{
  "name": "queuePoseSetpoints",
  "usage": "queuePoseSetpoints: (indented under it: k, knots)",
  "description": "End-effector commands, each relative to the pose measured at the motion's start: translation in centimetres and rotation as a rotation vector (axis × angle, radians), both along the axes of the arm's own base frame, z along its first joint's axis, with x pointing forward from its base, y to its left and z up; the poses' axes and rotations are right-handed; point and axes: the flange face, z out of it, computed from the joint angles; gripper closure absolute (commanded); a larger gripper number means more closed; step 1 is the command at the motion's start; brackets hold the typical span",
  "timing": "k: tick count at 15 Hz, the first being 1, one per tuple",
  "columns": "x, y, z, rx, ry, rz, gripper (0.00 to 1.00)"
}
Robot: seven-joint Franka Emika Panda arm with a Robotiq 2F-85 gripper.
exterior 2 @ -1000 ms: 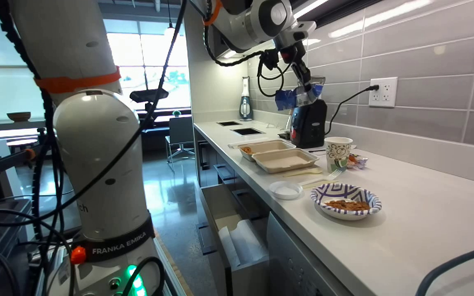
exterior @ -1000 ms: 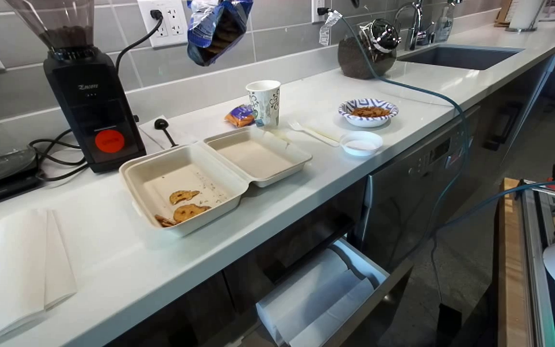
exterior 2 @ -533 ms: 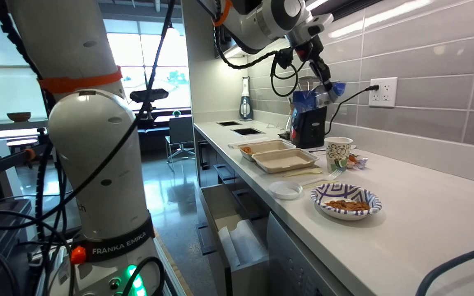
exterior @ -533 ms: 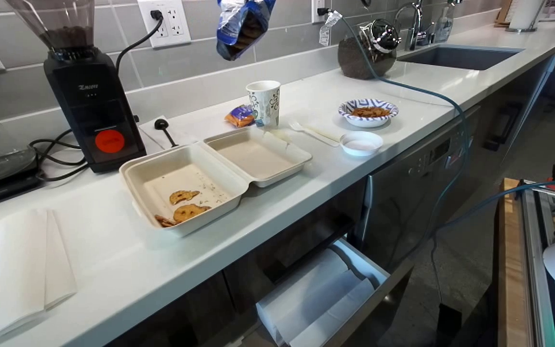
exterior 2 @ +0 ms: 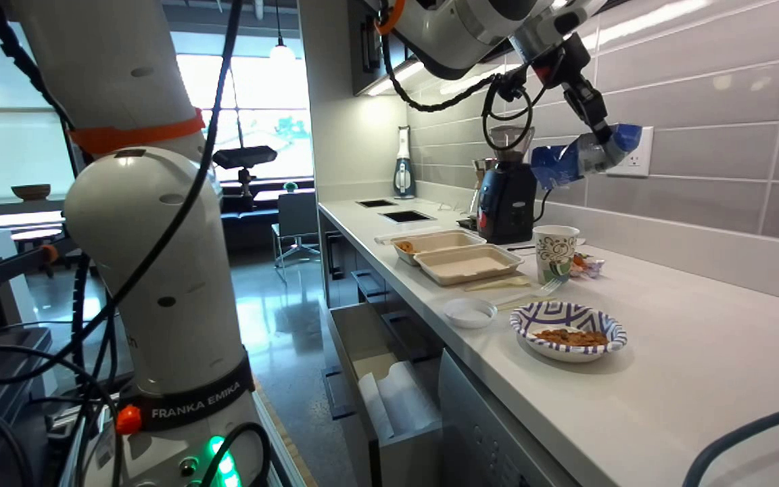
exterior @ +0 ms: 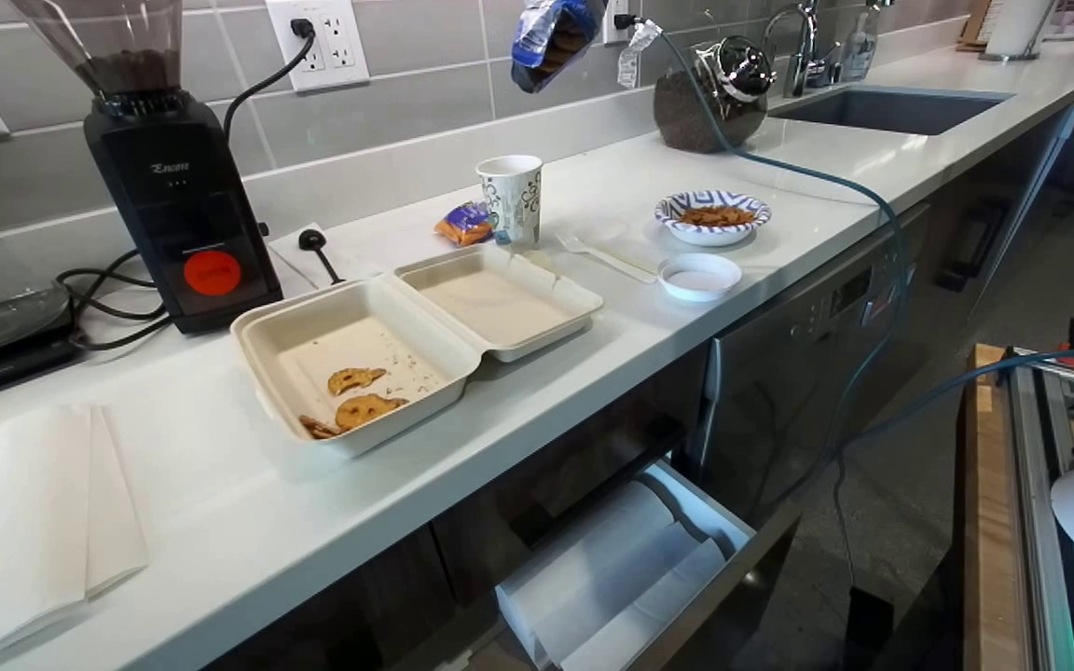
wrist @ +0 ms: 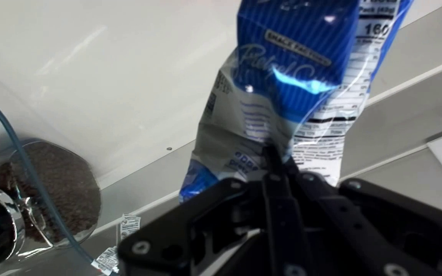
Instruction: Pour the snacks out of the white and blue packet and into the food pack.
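Pouring: judged begun, possibly complete.
Gripper (wrist: 281, 158) grasps the white-and-blue pretzel packet (wrist: 292, 86) above the counter (exterior: 211, 485); well apart, the clamshell food pack (exterior: 430, 328) holds a few snacks (exterior: 367, 410). Next, likely: set the packet down on the counter, away from the food pack.

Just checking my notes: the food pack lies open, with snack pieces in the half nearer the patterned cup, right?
No, in the open food pack, the snack pieces lie in the half farther from the patterned cup, as both exterior views show.
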Motion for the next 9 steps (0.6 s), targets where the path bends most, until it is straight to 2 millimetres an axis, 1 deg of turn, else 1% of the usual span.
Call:
queuePoseSetpoints:
  k: [1,3,4,9]
  knots:
    - [0.4,-2.7,-1.0,-0.005,0.057,-0.001,1.00]
    - [0.5,-4.4,-1.6,-0.018,0.068,0.013,1.00]
    - [0.6,-5.1,-2.2,-0.016,0.079,0.031,1.00]
    - [1.4,-7.5,-5.8,0.025,0.162,0.093,1.00]
